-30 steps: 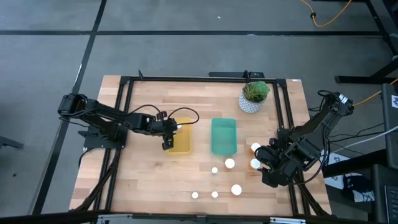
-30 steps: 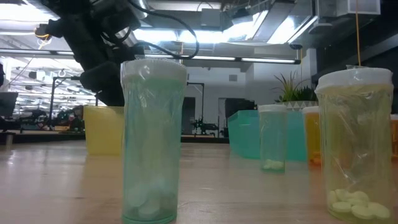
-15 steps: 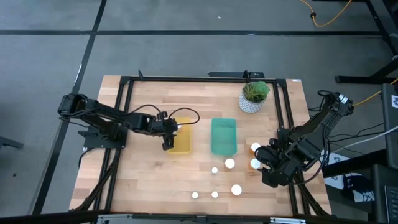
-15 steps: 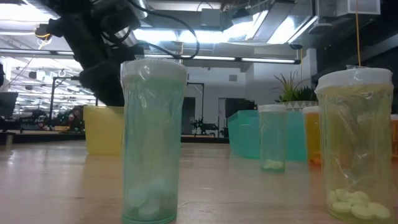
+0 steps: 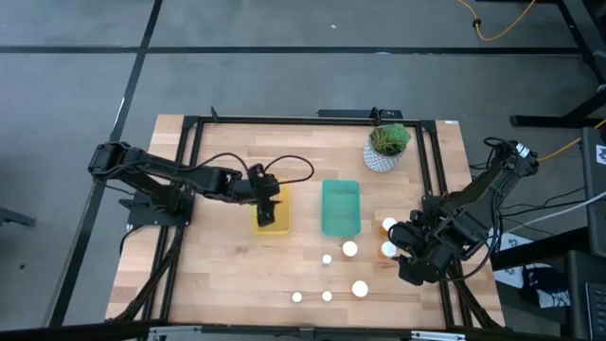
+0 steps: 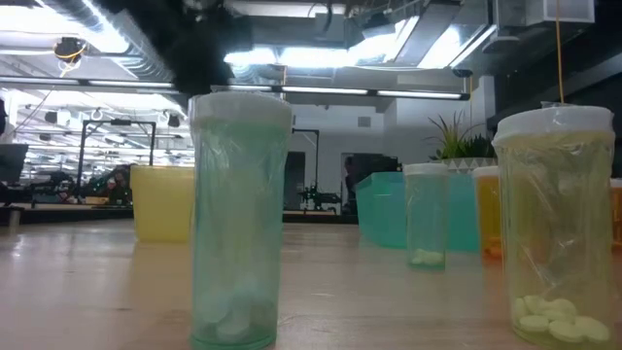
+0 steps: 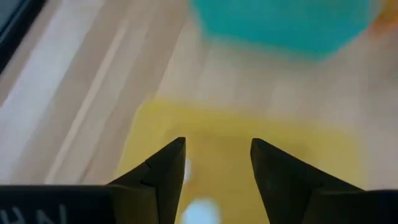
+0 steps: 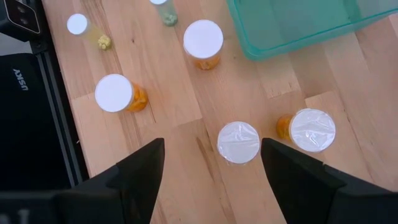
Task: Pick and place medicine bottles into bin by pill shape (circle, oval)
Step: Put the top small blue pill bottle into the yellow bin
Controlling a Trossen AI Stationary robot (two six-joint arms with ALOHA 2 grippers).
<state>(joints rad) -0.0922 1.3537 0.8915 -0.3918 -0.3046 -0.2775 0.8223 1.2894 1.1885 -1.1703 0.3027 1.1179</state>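
My left jaws (image 5: 269,201) are partly open and hold nothing. They hang over the yellow bin (image 5: 272,224), and in my left wrist view I can see white caps of bottles lying down in it, just past my fingers (image 7: 163,175). My right jaws (image 8: 211,163) are partly spread and hold nothing too. They wait near the right edge of the bench (image 5: 227,275), above a bunch of bottles (image 8: 239,142).

The green bin (image 5: 341,208) sits beside the yellow one. More bottles (image 5: 359,288) stand apart on the wood near the front.

I think these bottles are light. They are small plastic tubes with only a few pills at the bottom. The plastic looks hard, so it should not squash. But it looks smooth and round, so it could slip or spin in my jaws. A tall one could tip over if I bump it.

I would grab one around the body, just under the white cap (image 8: 203,38). The cap is wider, so it may stop the bottle from sliding down.
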